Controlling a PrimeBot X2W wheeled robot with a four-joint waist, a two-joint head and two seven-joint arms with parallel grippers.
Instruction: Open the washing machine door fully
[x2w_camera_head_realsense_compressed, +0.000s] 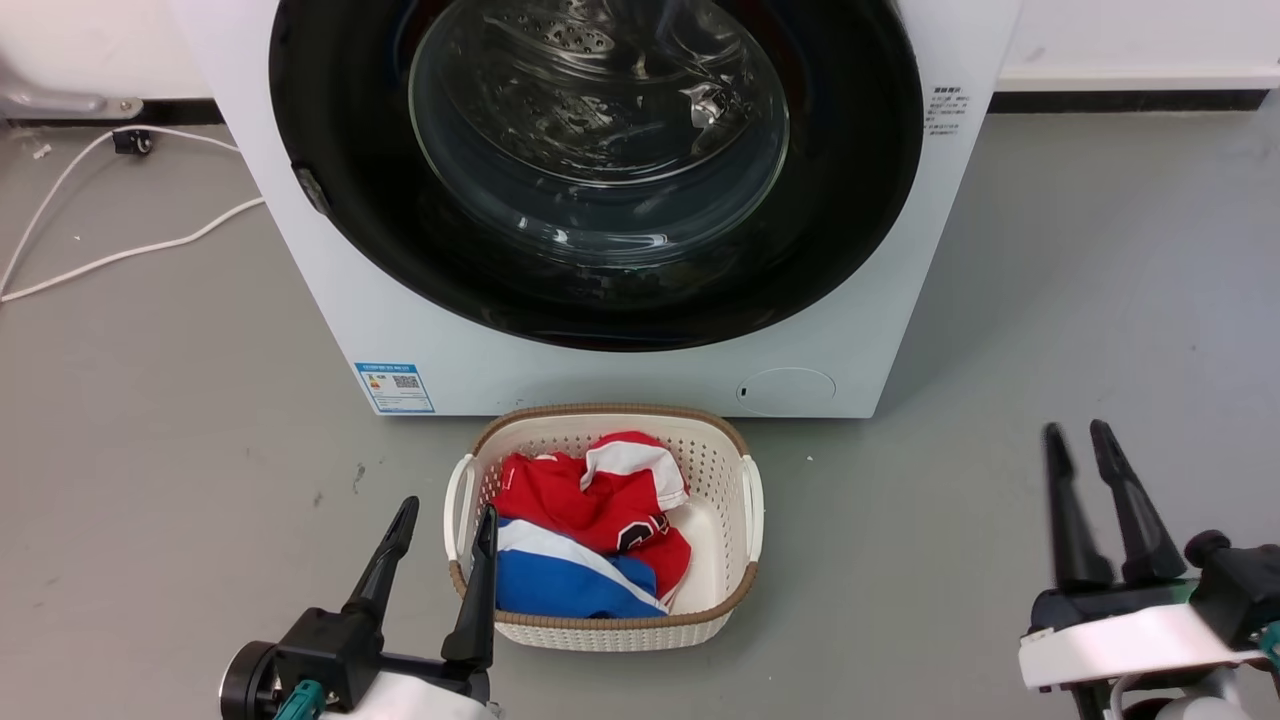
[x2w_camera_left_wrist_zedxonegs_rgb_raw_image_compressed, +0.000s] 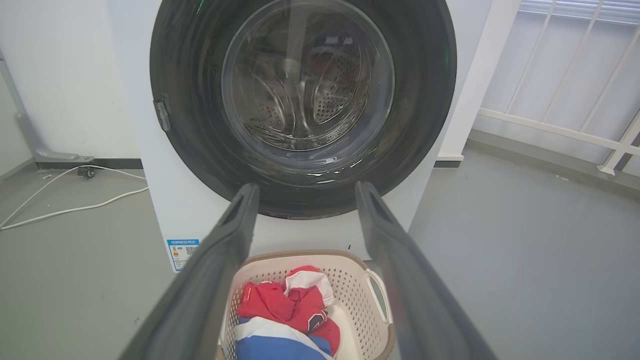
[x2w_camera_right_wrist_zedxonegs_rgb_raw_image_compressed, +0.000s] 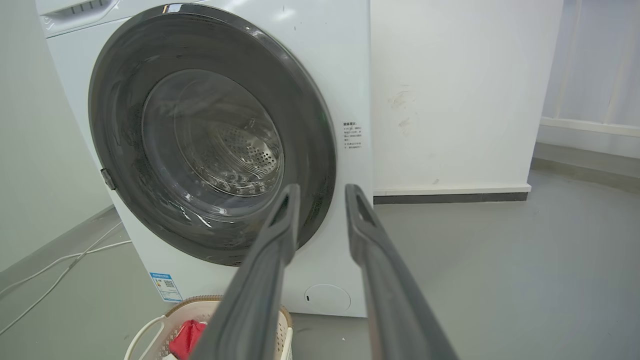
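Washing machine door (x2w_camera_head_realsense_compressed: 600, 150), ahead of both claws: glossy black ring, clear smooth glass bowl in centre w/ reflections. Drum (x2w_camera_left_wrist_zedxonegs_rgb_raw_image_compressed: 325, 100) behind the glass: shiny perforated metal. Machine body (x2w_camera_head_realsense_compressed: 600, 375): smooth white, slight sheen. Basket (x2w_camera_head_realsense_compressed: 715, 545) just right of left claw (x2w_camera_head_realsense_compressed: 448, 506): cream perforated plastic, brown woven-look rim. Clothes (x2w_camera_head_realsense_compressed: 580, 500) in it: soft red/white/blue cloth. Left & right claw (x2w_camera_head_realsense_compressed: 1075, 428) fingers: dark, matt, prob. plastic. Floor (x2w_camera_head_realsense_compressed: 1000, 350): grey, matt, smooth.

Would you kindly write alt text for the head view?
A white washer, its round black door shut; before it on the floor, a basket of red, white and blue clothes. The left gripper and right gripper, both open, point up from the lower corners.
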